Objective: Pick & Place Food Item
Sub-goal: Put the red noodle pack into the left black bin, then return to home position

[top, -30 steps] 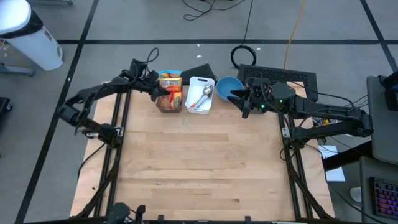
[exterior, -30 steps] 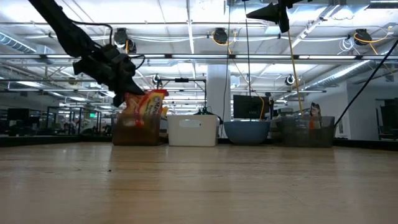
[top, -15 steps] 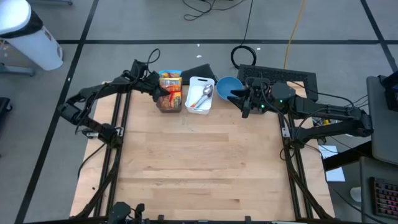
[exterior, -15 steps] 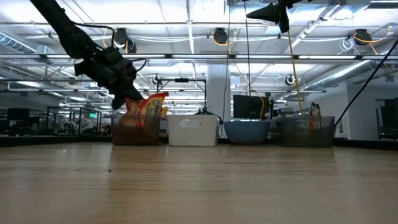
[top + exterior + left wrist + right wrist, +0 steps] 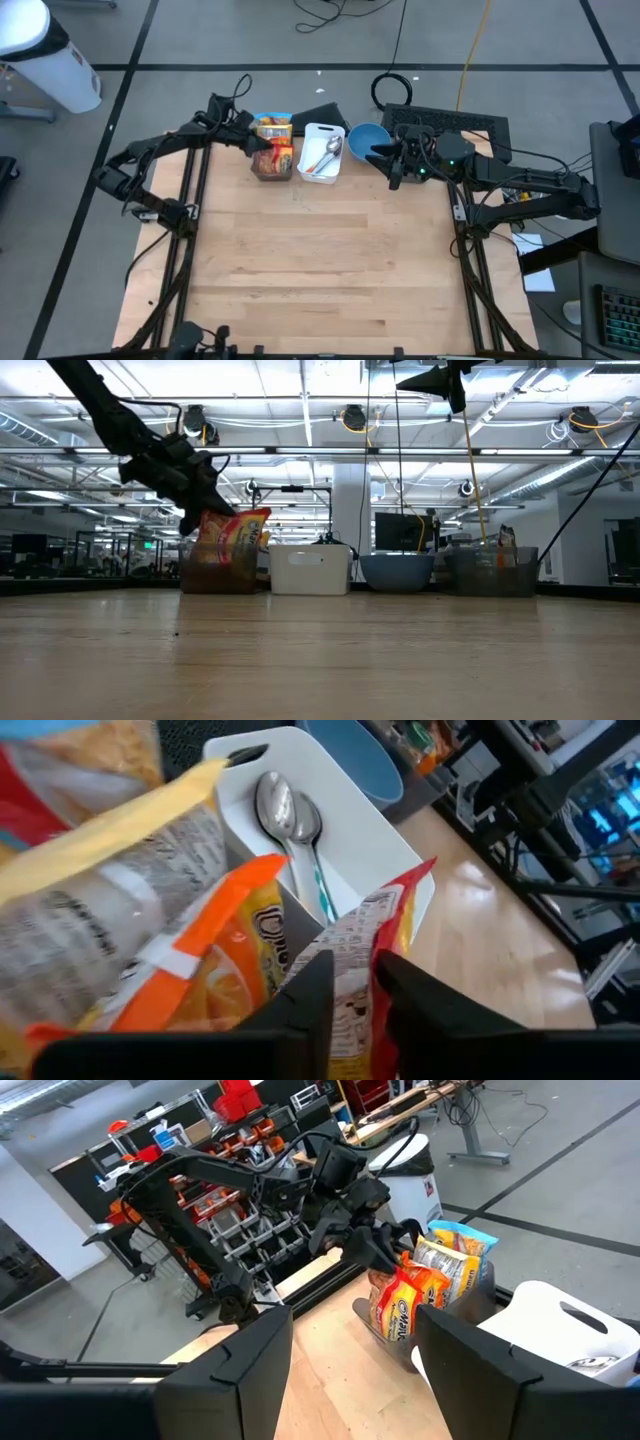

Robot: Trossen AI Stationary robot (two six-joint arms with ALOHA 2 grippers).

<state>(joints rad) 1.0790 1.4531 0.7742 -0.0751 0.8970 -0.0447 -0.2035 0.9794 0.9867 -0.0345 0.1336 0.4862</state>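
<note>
From table height we see bare wooden table [image 5: 320, 660] nearest, with all items lined along its far edge.

At the left end of that row stands a clear container [image 5: 271, 166] packed with snack packets. The left gripper [image 5: 259, 147] is at this container, on its left side, over the packets. In the left wrist view the two dark fingers [image 5: 305, 995] bracket the upright edge of one red-and-orange snack packet [image 5: 345, 970]; the fingers stand slightly apart, and we cannot tell whether they pinch the film or merely flank it. The packet sits in the container, leaning among the other packets.

Just beside the container, to its right, stands a white bin [image 5: 322, 152] holding two spoons [image 5: 290, 820]. Next in the row is a blue bowl [image 5: 366, 138].

The right gripper [image 5: 383, 158] hovers above the table at the bowl's right side, well clear of the packets. Its fingers [image 5: 470, 1360] are partly open with nothing between them.
</note>
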